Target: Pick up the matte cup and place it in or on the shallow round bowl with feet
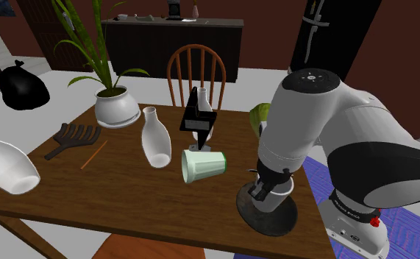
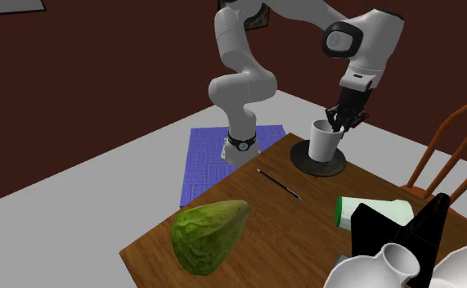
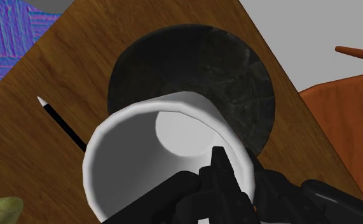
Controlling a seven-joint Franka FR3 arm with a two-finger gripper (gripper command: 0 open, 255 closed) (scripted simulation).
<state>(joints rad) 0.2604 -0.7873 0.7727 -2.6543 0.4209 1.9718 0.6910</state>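
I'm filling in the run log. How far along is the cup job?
Done, it seems: the plain white cup is upright over the dark shallow round bowl, so the lift and carry look finished. In hand: the black claw is shut on the cup's rim. Left: open the claw and lift away. Whether the cup's base fully rests on the bowl I cannot tell.

— Where does the cup (image 2: 325, 141) stand?
— Upright in the round bowl (image 2: 303, 164), at the table's (image 1: 127, 199) corner nearest the arm (image 1: 326, 125).
— And across the shoulder view?
— A tumbler (image 1: 203, 165) lies on its side left of the bowl. Left of that stands a vase (image 1: 155, 138), with a potted plant (image 1: 116, 105) behind it and a chair (image 1: 195, 48) beyond the table.
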